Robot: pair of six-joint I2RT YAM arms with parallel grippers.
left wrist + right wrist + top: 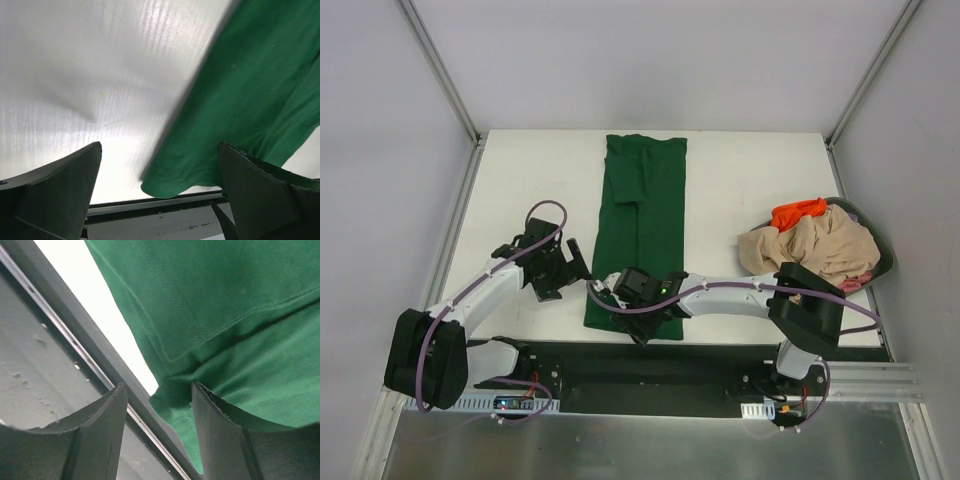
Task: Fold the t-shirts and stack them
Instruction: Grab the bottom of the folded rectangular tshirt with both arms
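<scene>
The dark green t-shirt (pixel 645 215) lies flat down the middle of the desk (pixel 520 180), hem at the near edge. We judge it light and limp, best pinched at the hem corners through both layers. Our right hand (pixel 159 385) stands partly open astride the hem, nothing clamped yet, while our left hand (pixel 160 145) gapes empty just beside the hem's left corner.

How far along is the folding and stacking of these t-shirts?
Done: the green shirt lies folded into a strip. In hand: the right gripper straddles its near hem, jaws apart; the left gripper is open beside it. Left: beige, orange and pink shirts heaped in the basket; nothing stacked.
</scene>
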